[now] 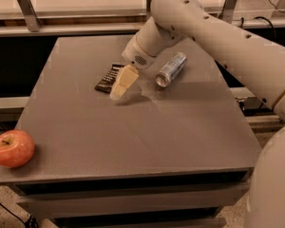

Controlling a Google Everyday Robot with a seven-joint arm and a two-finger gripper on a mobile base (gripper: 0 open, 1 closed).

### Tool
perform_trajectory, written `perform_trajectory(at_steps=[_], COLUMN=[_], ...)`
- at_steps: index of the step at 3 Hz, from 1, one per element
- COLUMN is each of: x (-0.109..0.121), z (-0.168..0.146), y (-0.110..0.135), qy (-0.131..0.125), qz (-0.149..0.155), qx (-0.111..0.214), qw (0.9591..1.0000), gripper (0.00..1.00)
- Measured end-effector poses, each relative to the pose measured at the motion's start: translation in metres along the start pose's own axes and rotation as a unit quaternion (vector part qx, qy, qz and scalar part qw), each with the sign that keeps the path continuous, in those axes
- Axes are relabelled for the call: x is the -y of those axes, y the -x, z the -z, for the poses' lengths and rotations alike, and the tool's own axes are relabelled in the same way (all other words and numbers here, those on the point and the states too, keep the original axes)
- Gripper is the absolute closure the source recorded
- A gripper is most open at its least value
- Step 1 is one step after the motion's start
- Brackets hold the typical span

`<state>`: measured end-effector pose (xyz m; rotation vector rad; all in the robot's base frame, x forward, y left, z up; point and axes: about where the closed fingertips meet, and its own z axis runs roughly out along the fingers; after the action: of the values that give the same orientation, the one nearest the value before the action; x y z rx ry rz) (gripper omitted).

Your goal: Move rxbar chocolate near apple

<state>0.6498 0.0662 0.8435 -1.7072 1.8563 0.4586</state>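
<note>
Hanging low over the desk [156, 137], the claw [120, 85] is at the right edge of the bar [106, 79]; I cannot tell if it is open or closed. The bar lies flat, left of the can [171, 69], well apart from the apple [12, 148] at the desk's front-left corner.

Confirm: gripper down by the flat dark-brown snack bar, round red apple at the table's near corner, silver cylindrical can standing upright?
No. The silver cylindrical can lies on its side, not upright, as the camera view shows. The rest holds: gripper down by the flat dark-brown snack bar, round red apple at the grey table's near corner.
</note>
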Motion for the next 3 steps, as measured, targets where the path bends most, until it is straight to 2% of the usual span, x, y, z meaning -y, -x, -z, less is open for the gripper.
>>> perform_trajectory(at_steps=[1, 2, 3], x=[-0.001, -0.002, -0.004], z=[-0.013, -0.022, -0.026], y=[0.002, 0.007, 0.010], qy=[0.003, 0.000, -0.005], qz=[-0.028, -0.038, -0.034], qx=[-0.003, -0.012, -0.022], qw=[0.9996, 0.9992, 0.9992], gripper=[0.15, 0.39, 0.61])
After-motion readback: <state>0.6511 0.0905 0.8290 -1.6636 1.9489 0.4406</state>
